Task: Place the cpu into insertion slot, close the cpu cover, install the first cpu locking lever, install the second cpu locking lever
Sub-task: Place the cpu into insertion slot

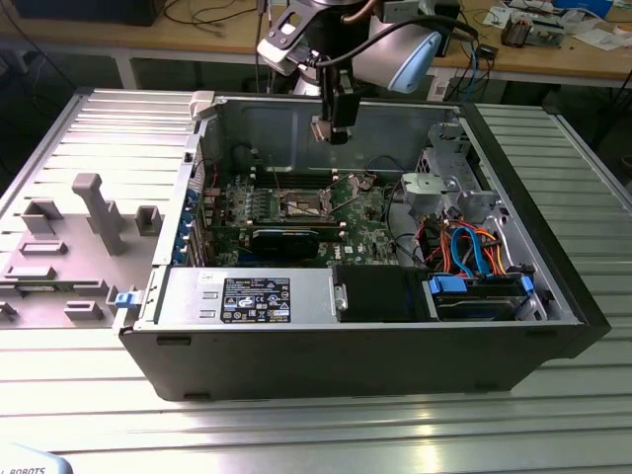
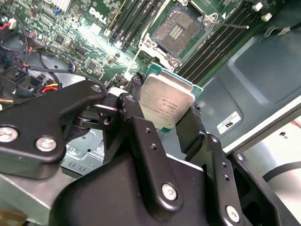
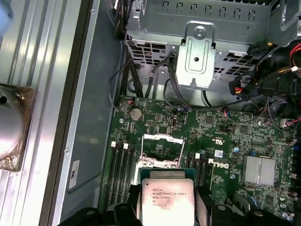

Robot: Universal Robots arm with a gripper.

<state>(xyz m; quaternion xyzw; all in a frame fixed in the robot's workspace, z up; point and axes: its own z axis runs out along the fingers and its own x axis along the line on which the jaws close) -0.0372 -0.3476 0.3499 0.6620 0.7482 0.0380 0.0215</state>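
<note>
My gripper (image 2: 163, 111) is shut on the cpu (image 2: 167, 101), a small square chip with a silver top, clamped at two opposite edges between black fingers (image 2: 134, 101). In the exterior view the gripper (image 1: 333, 123) hangs with the cpu (image 1: 321, 130) above the open computer case, well clear of the green board. The insertion slot (image 2: 178, 26) lies below and ahead, its dark pin field bare inside a silvery rim. The first wrist view shows the cpu (image 3: 167, 200) just short of the insertion slot (image 3: 162, 153). The cpu cover (image 3: 162, 138) seems swung up off the socket. A thin wire lever (image 2: 233, 26) sticks out beside it.
Black memory slots (image 3: 122, 165) flank the socket. A long black card (image 1: 286, 237) and a power supply (image 1: 247, 296) sit nearer the case front. A metal drive cage (image 3: 197, 28) with cables (image 1: 464, 247) stands at the exterior view's right. A grey moulded tray (image 1: 69, 247) lies outside the case.
</note>
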